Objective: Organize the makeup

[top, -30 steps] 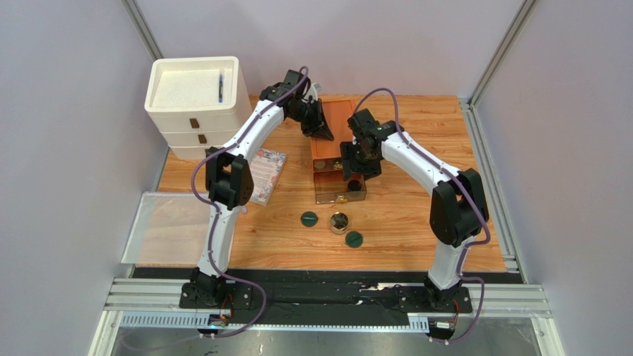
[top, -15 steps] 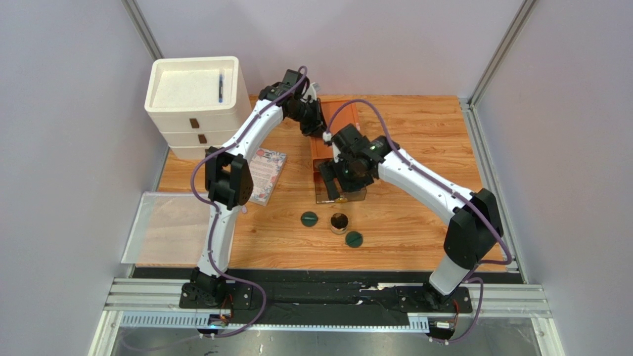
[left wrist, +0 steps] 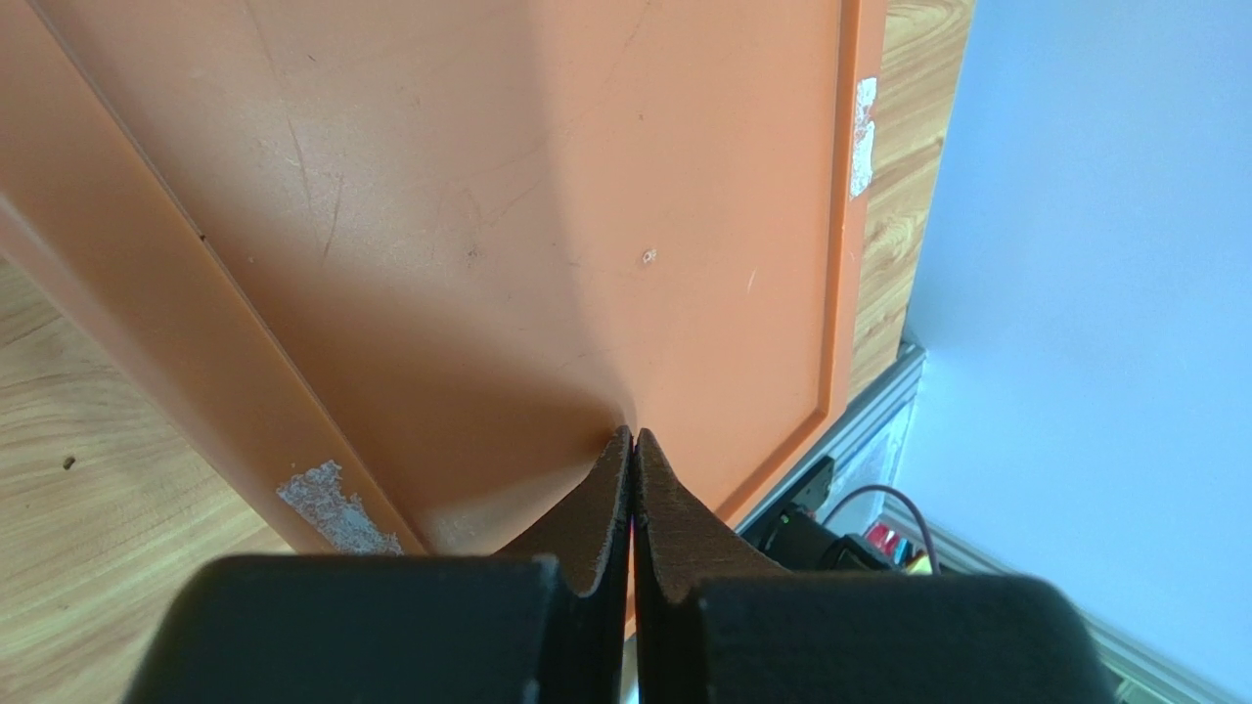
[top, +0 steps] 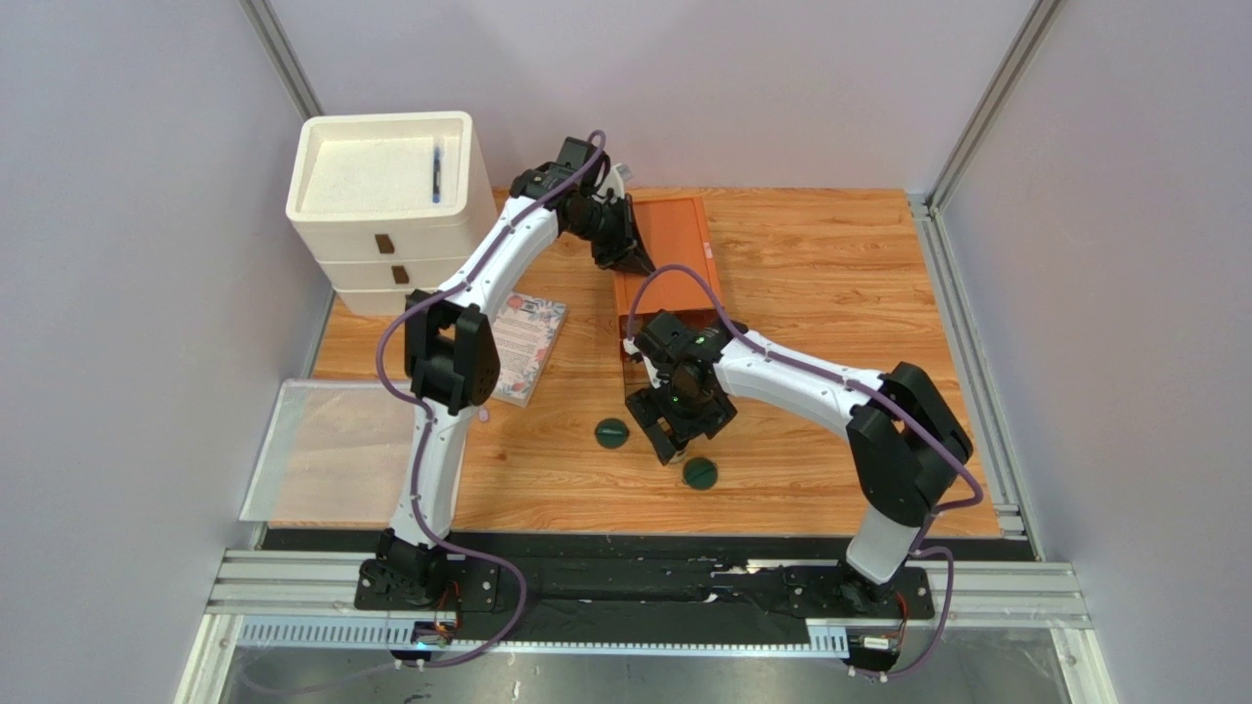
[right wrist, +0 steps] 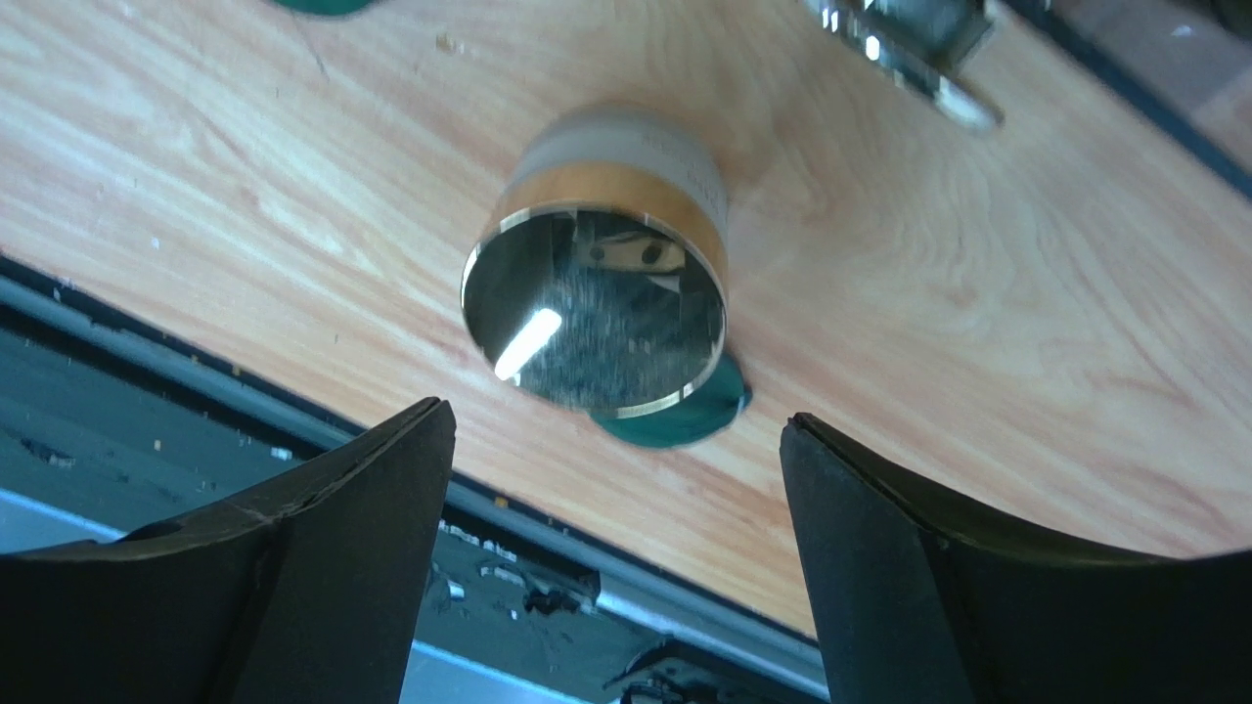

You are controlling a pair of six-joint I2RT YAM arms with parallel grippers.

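My right claw [right wrist: 617, 440] stands wide. Its jaws flank the gold-banded jar [right wrist: 595, 301] without touching it. The jar sits upright on the wooden surface [right wrist: 955, 338], just beyond my fingertips. A dark green compact [right wrist: 679, 415] peeks out at the jar's five o'clock, seemingly touching it. From above, a second green compact [top: 612, 433] lies at my nine o'clock. At twelve o'clock, my left claw [left wrist: 634, 440] is pinched closed against the orange box [left wrist: 515, 220]. If I close off-centre, a finger could clip the near compact, or the slick jar could squirt free and roll.
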